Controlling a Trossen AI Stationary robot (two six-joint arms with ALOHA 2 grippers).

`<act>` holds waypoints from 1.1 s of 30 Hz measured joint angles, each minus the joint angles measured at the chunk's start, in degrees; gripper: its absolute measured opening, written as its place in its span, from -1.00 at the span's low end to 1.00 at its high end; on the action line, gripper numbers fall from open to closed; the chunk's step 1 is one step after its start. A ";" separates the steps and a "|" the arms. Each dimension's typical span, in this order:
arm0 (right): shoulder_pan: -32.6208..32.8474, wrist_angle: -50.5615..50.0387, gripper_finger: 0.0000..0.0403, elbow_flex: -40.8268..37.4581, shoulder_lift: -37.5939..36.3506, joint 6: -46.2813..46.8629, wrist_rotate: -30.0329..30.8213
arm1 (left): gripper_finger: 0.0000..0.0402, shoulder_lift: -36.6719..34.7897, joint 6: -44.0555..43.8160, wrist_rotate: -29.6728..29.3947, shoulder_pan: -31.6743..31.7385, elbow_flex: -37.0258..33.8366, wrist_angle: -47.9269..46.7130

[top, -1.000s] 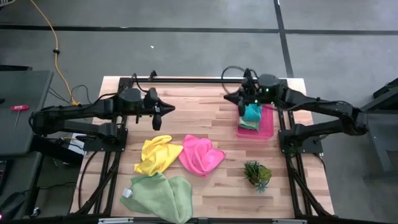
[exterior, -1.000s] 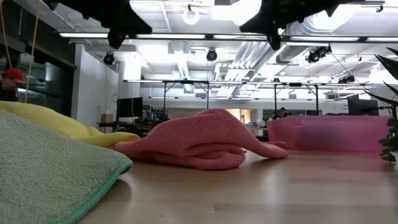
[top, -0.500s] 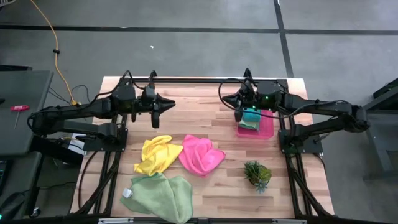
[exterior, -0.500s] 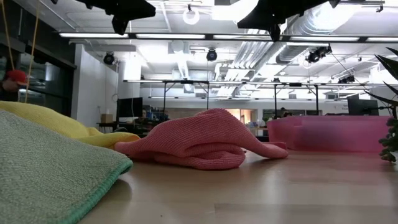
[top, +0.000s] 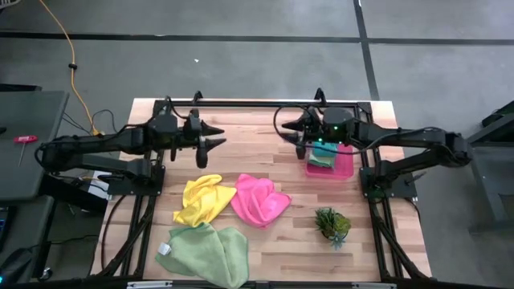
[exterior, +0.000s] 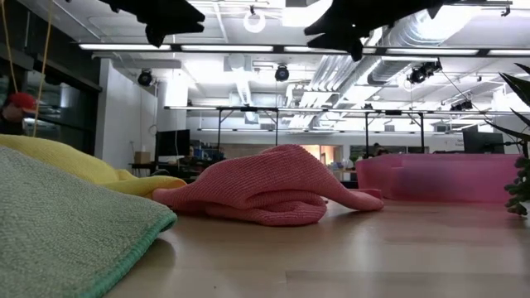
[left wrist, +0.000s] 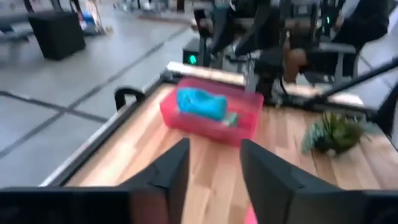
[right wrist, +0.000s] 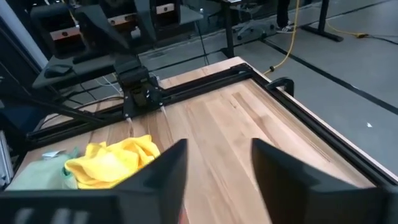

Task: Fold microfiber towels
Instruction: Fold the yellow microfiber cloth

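yellow towel [top: 202,200]: crumpled, long axis diagonal, below left fingers [top: 218,136] | both arms raised, level | left and right fingers [top: 289,128] released, empty

From my overhead feed the wooden table [top: 265,136] sits on a grey concrete floor [top: 241,64] crossed by dark seams, with a yellow cable [top: 71,56] trailing across it at the far left and a dark desk [top: 24,140] just beside the table's left side. Looking level across the tabletop I see an open, brightly lit hall: white ceiling with exposed ducts [exterior: 397,50], long strip lights [exterior: 273,47] and a row of black-framed benches [exterior: 273,124] far back. A white wall [exterior: 124,116] stands on the left.
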 joint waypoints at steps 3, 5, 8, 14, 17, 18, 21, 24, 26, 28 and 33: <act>0.14 2.37 0.05 0.00 2.28 -0.38 -0.06 | -0.07 0.00 -2.34 0.04 -1.74 1.37 -5.27; 0.08 3.04 0.15 0.00 3.14 -0.31 -0.04 | 0.08 0.00 -3.50 1.02 -3.20 2.69 -10.08; -0.06 3.43 0.21 0.00 3.71 -0.36 -0.03 | 0.23 0.00 -5.07 3.00 -6.14 4.89 -16.63; -0.06 3.61 0.22 0.01 3.67 -0.04 -0.04 | 0.26 -0.02 -15.02 7.44 -16.93 5.77 -32.67; 0.18 3.59 0.22 0.01 3.79 -0.02 -0.04 | 0.23 0.96 -22.42 7.50 -24.74 5.75 -42.55; 0.21 3.43 0.22 0.01 3.81 0.02 -0.04 | 0.22 1.33 -25.04 7.44 -27.62 5.73 -45.49; 0.21 3.39 0.22 0.02 3.81 -0.03 -0.04 | 0.19 2.04 -33.11 7.21 -35.92 5.21 -50.03; 0.21 3.39 0.22 0.02 3.82 -0.05 -0.04 | 0.16 2.37 -41.26 7.14 -43.89 2.41 -49.93; 0.21 3.36 0.22 0.02 3.82 -0.05 -0.04 | 0.15 2.86 -45.72 6.91 -48.84 -0.24 -48.06; 0.21 3.30 0.22 0.02 3.82 -0.06 -0.04 | 0.14 3.58 -48.64 5.68 -53.57 -3.32 -47.05; 0.21 1.76 0.22 0.04 3.82 1.17 -0.04 | 0.10 7.20 -51.71 0.53 -61.34 -9.23 -41.56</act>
